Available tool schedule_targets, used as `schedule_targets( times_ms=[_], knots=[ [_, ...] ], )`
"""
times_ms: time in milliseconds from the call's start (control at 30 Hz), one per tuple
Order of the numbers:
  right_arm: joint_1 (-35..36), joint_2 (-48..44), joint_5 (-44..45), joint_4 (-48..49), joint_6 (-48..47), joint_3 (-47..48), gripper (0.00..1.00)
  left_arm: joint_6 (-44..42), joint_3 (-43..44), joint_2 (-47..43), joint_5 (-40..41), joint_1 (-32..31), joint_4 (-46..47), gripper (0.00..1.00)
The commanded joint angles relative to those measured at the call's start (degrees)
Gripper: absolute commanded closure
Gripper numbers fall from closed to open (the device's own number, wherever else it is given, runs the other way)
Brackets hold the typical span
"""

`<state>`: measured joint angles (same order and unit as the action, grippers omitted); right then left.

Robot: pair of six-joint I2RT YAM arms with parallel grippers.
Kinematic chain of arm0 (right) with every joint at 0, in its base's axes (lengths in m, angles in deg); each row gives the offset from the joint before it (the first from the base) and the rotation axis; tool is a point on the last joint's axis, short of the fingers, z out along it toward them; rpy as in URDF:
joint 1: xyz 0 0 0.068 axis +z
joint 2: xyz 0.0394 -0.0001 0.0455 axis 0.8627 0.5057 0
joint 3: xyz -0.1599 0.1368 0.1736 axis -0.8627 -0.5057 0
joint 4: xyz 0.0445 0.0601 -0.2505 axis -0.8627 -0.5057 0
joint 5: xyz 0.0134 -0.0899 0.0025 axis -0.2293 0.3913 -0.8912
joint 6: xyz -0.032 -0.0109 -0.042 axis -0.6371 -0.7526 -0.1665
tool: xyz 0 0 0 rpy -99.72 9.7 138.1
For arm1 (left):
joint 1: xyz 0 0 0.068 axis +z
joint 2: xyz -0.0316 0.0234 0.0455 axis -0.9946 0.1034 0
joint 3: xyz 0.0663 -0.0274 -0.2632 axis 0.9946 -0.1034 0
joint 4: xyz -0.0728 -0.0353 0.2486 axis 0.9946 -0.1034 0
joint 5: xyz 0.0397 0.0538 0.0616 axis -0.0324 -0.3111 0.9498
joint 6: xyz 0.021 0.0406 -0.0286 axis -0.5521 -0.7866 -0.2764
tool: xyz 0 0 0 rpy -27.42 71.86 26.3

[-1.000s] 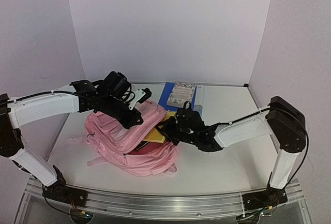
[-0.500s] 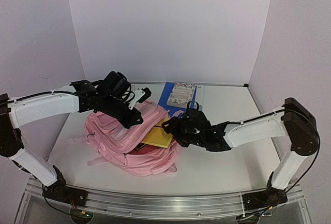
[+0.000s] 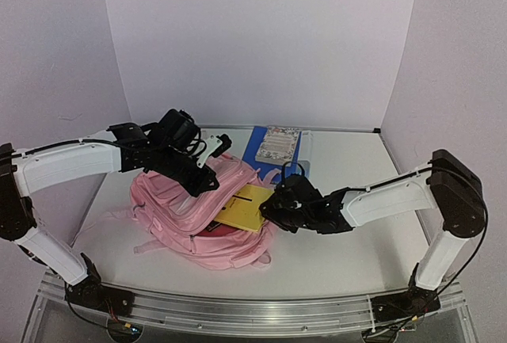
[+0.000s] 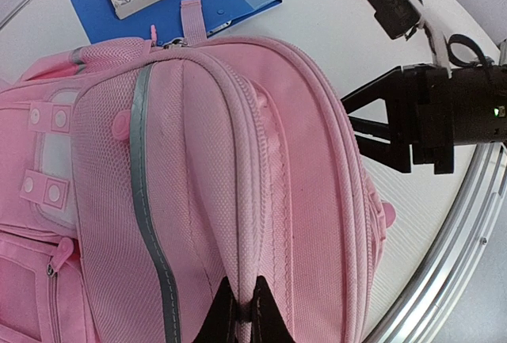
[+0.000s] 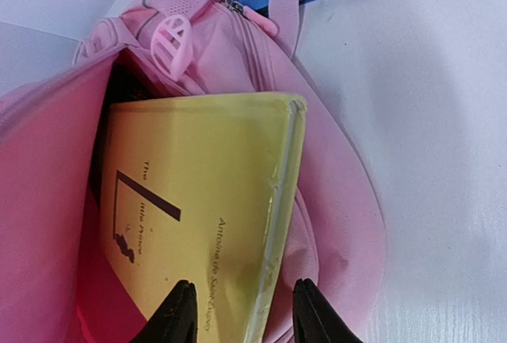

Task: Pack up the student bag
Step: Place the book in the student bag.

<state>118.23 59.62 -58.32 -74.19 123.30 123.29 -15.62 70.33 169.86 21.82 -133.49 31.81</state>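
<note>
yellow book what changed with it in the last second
The right end effector drew back to the right from the mouth of the student bag, jaws now apart astride the yellow book, more of which shows. The left end effector kept its pinch on the bag; bag and blue folder stayed.

The yellow book [image 5: 198, 200] fills the mouth of the pink backpack [image 3: 170, 200] ahead of my right gripper [image 5: 242, 299]; bare table [image 3: 341, 252] lies open rightward.

Yellow book [image 5: 198, 200] cover — "The", "Antoine de Saint" (rest cut off).
</note>
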Motion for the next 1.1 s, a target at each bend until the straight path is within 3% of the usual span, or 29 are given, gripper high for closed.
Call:
schedule_targets(
  times_ms=[0,167,533,700,900,1067],
  knots=[
    [0.08,2.20,-0.86,-1.03,-1.76,3.45,0.70,-1.45,1.38,-2.73,-0.66,0.21,9.12,1.00],
    [0.07,2.74,-1.20,0.74,-4.88,5.76,0.86,-1.54,1.34,-2.75,-0.68,0.21,9.05,1.00],
    [0.07,12.09,-8.45,6.03,-4.88,13.94,0.96,-1.53,1.51,-2.20,-0.96,0.21,8.88,1.00],
    [0.01,5.78,-3.65,5.43,-7.24,10.10,0.83,-1.63,1.51,-2.20,-0.83,0.19,8.72,1.00],
    [0.04,-3.04,2.08,-2.21,-8.62,5.68,0.63,-1.61,1.52,-1.83,-1.04,0.21,8.62,1.00],
    [-0.67,-4.71,2.35,-4.39,-6.75,2.08,0.61,-1.45,1.63,-1.30,-1.48,0.18,8.64,1.00]
  ],
)
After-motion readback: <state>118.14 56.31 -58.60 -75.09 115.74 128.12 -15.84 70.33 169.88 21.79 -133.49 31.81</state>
